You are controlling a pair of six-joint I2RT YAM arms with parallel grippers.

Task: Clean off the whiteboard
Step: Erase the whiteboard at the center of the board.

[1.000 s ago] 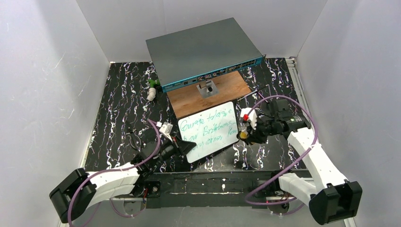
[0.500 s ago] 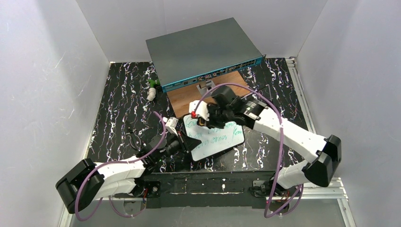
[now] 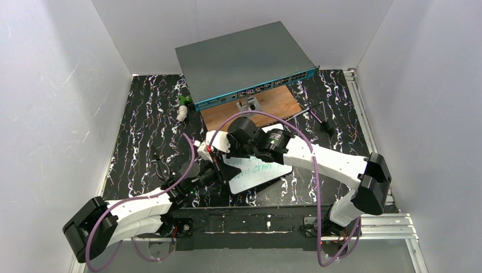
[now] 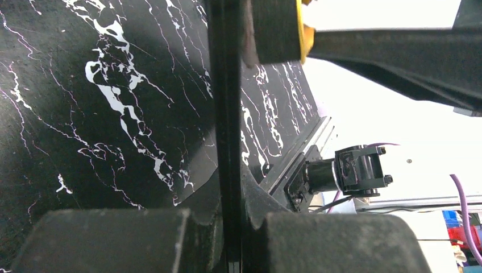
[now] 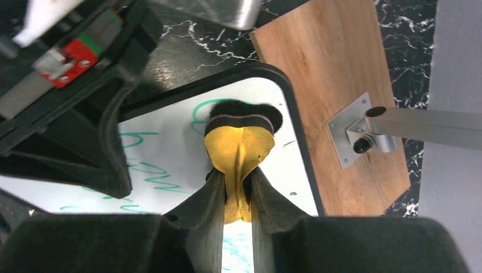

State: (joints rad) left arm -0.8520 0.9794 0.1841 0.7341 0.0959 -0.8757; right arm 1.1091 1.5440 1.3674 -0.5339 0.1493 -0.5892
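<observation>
- Since the earlier frames, the right gripper (image 5: 237,190) has been carried leftward across the whiteboard (image 3: 262,175), from beside its right edge to its far-left corner. Less green writing is left showing on the upper part.
- Nearest the bases, the left gripper (image 4: 230,224) is seen clamped on the whiteboard's dark rim at the near-left edge, which holds it up above the table (image 3: 148,114).
- A slip could be caused here: only the thin rim is pinched, so a hard sideways wipe might twist the whiteboard out of that hold and let it drop to the table.
- The two grippers are brought very close at this corner, so a collision could follow if the stroke is carried further left.
- The eraser (image 5: 239,122) is held pinched by its yellow back between the right gripper's fingers, felt down on the white face. If it is tilted or lifted, green marks would be left behind.
- The whiteboard lies directly beneath the right gripper, with the eraser just inside the rounded far corner. Writing is seen to the left of the eraser and nearer the wrist.
- Farther off, the wooden board (image 5: 341,74) with its metal bracket (image 5: 355,128) lies just beside the whiteboard. It could be struck by an overshooting stroke.
- The grey box (image 3: 244,54) stands behind, well apart from the eraser.
</observation>
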